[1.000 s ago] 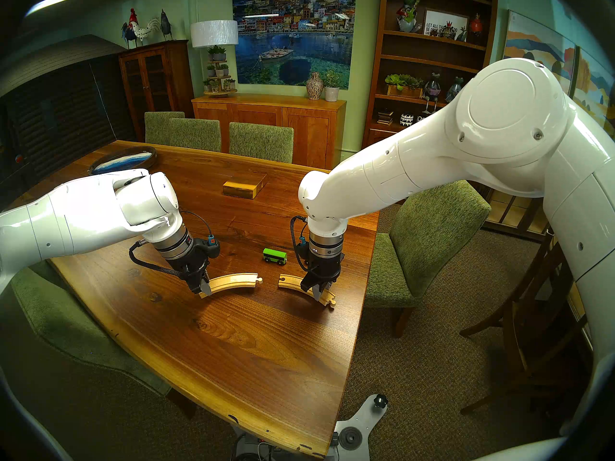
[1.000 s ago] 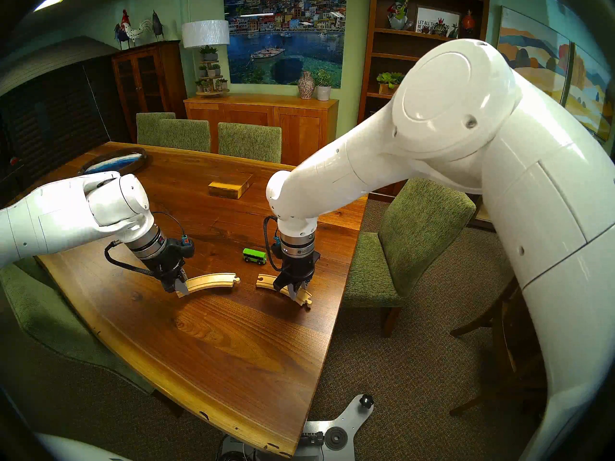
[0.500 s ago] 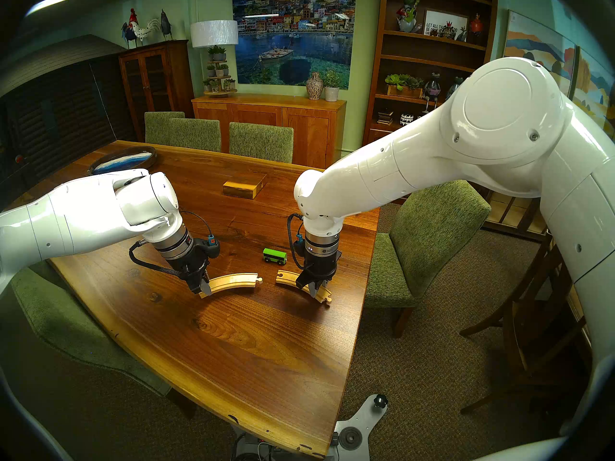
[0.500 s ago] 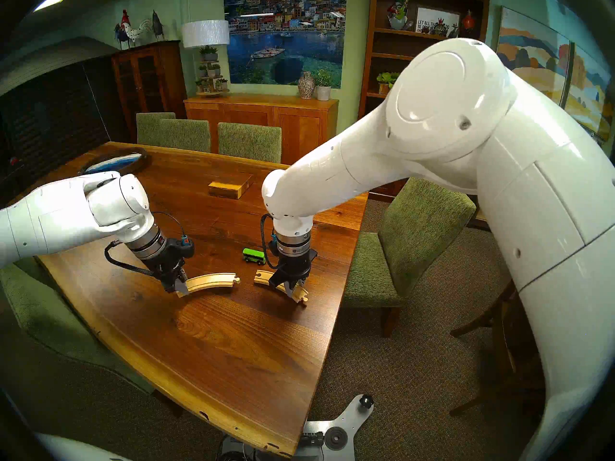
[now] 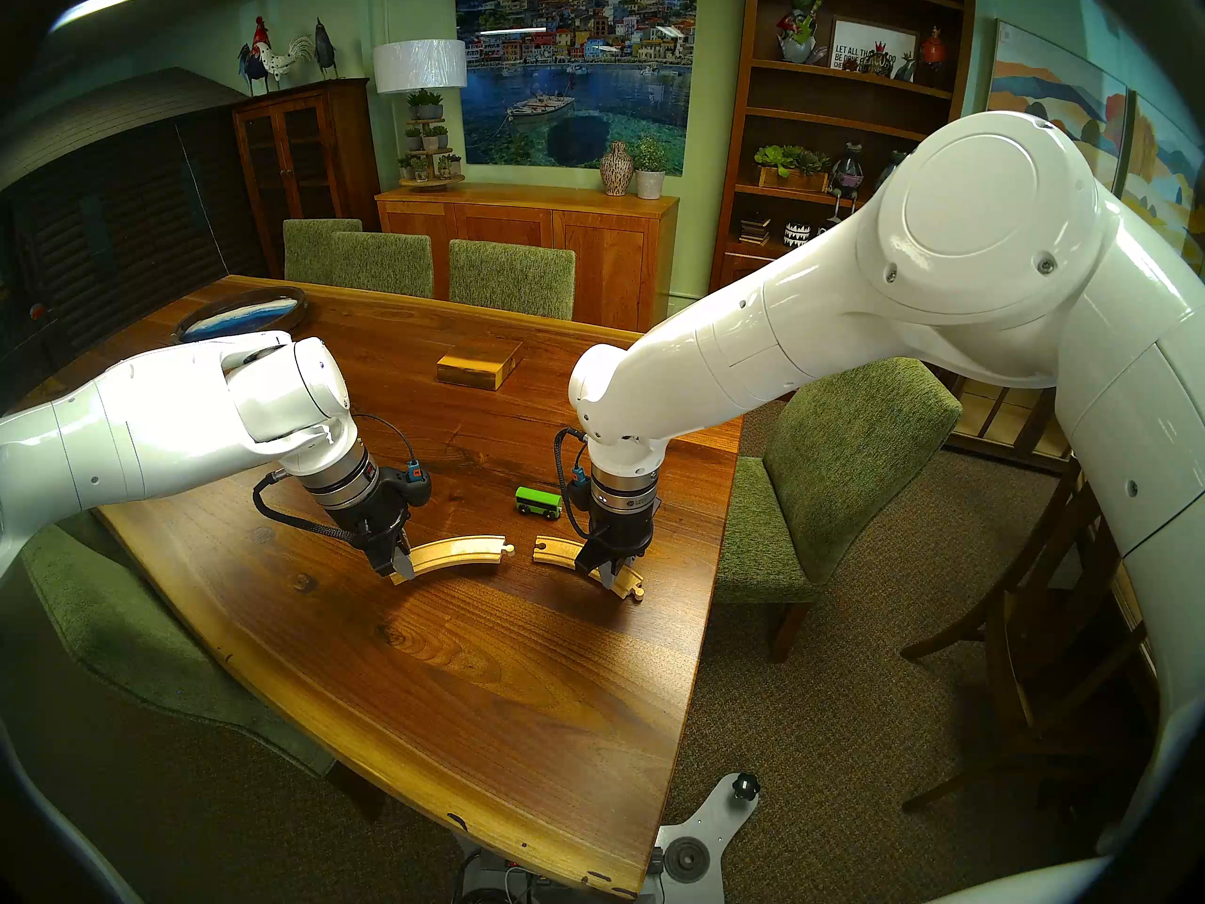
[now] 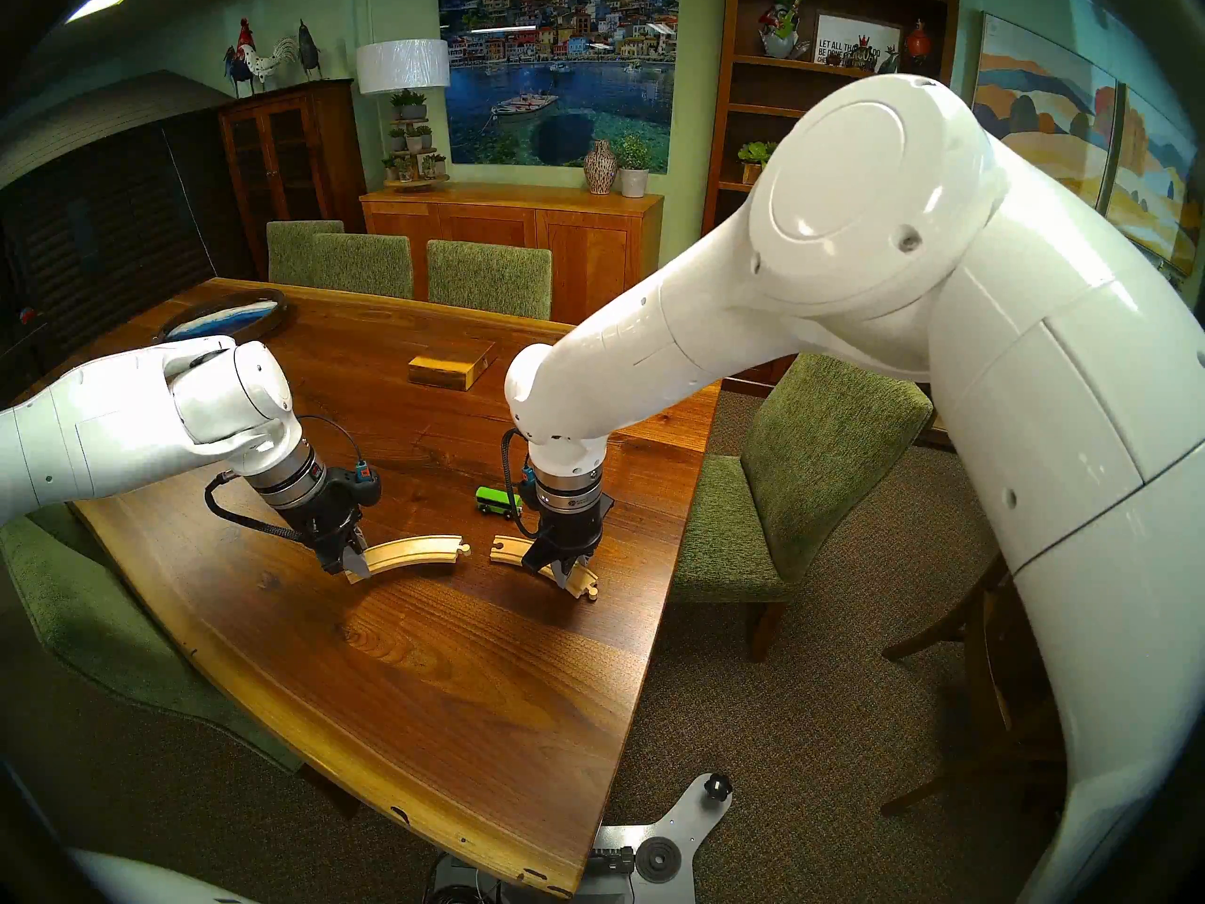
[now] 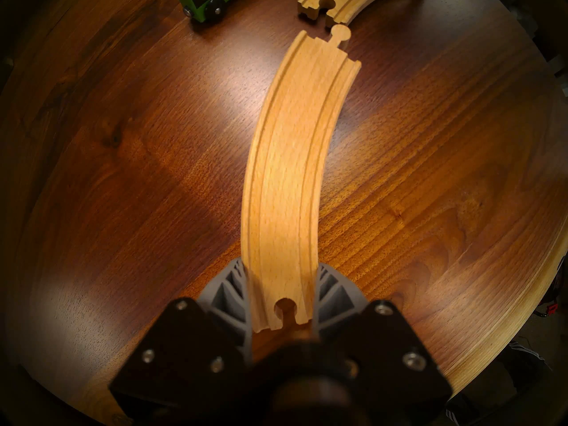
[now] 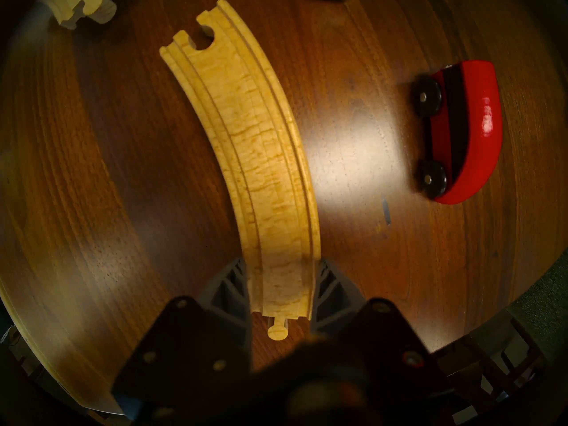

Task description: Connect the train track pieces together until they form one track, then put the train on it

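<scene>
The left gripper's grey ribbed fingers [image 7: 229,296] clamp the socket end of the left curved pale-wood track piece [image 7: 289,170] on the table [image 5: 495,687]; its peg nears the right curved track piece [image 8: 261,170], pinched by the right fingers [image 8: 333,296], red engine [image 8: 467,130] beside

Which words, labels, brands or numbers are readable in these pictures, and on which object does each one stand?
"LET ALL TH... DO": framed sign on the bookshelf; its lower lines are too small and partly hidden to read.
Round logo on the right wrist ring: too small to read.
Track pieces and train cars: no text visible.
</scene>
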Tool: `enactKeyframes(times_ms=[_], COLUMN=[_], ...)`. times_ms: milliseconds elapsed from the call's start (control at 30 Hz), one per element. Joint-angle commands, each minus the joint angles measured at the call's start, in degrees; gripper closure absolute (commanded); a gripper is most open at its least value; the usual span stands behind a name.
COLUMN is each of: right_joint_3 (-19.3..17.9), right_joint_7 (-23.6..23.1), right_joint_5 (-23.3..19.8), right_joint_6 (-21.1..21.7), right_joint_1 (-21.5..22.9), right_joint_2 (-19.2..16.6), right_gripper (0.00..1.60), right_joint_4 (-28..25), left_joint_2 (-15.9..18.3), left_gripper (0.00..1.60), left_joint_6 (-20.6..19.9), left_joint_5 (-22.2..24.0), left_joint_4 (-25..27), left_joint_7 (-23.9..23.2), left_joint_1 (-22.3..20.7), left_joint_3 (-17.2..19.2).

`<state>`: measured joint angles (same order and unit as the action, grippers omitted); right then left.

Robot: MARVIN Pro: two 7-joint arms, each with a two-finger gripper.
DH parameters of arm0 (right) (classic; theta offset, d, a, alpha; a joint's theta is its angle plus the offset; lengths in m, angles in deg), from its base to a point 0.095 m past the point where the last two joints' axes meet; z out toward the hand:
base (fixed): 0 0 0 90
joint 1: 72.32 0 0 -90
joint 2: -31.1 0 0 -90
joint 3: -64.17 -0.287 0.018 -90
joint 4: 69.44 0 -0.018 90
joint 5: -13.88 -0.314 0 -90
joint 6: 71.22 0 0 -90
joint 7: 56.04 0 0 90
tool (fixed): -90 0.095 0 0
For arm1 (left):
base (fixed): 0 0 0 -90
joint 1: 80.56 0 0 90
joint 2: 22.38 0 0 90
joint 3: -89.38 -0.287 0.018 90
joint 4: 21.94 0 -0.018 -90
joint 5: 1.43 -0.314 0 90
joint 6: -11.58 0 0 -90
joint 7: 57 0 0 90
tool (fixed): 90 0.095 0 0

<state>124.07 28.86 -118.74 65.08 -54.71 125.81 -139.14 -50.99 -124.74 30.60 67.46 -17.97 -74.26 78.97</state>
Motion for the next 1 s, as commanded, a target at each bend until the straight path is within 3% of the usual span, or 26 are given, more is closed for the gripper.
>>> enactKeyframes(times_ms=[0,967], right_joint_3=[-0.42,-0.13], right_joint_7=[-0.11,-4.84], right_joint_5=[0.06,4.84], right_joint_6=[0.09,1.27], right_joint_1=[1.54,0.15], right_joint_2=[-0.27,0.59], right_gripper=[1.6,1.6], right_joint_4=[0.71,1.75], left_joint_2=[0.1,0.11], left_gripper=[1.6,1.6], left_joint_6=[0.06,0.06], left_joint_5=[0.09,0.08], left_joint_4=[0.14,0.15], left_joint_7=[0.09,0.09], left_joint_1=[-1.84,-1.83], left_joint_3=[1.49,1.51])
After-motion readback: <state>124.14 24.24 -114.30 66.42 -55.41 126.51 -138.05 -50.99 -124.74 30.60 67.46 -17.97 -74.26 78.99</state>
